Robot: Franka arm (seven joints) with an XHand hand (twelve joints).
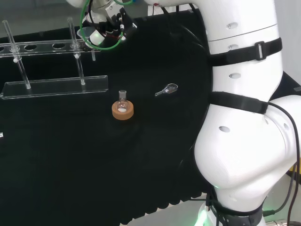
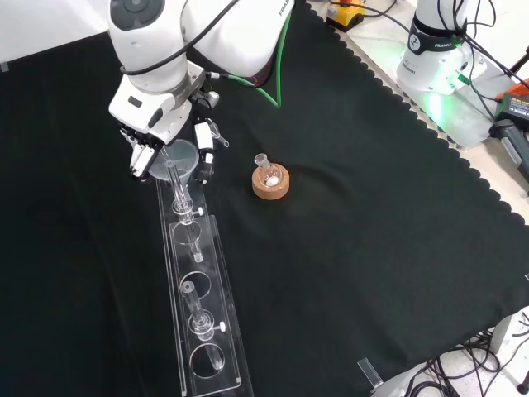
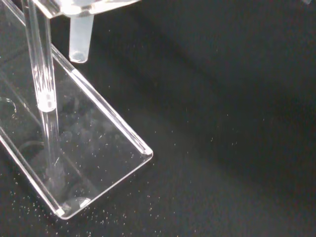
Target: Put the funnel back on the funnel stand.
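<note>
The clear funnel (image 1: 95, 38) sits at the right end of the clear funnel stand (image 1: 56, 87) in the head view. My hand (image 1: 110, 21) is above it, fingers curled down on both sides of its bowl. From the front, the hand (image 2: 157, 116) holds the funnel (image 2: 175, 159) over the far end hole of the stand (image 2: 216, 331). The wrist view has the funnel's stem (image 3: 79, 42) hanging below the upper plate, above the end of the stand's base (image 3: 98, 143) and beside a post (image 3: 42, 64).
A small glass flask rests on a cork ring (image 1: 123, 110) (image 2: 271, 184) just off the stand's end. A small clear glass piece (image 1: 167, 89) lies on the cloth to its right in the head view. The arm's white links (image 1: 244, 117) stand at the right.
</note>
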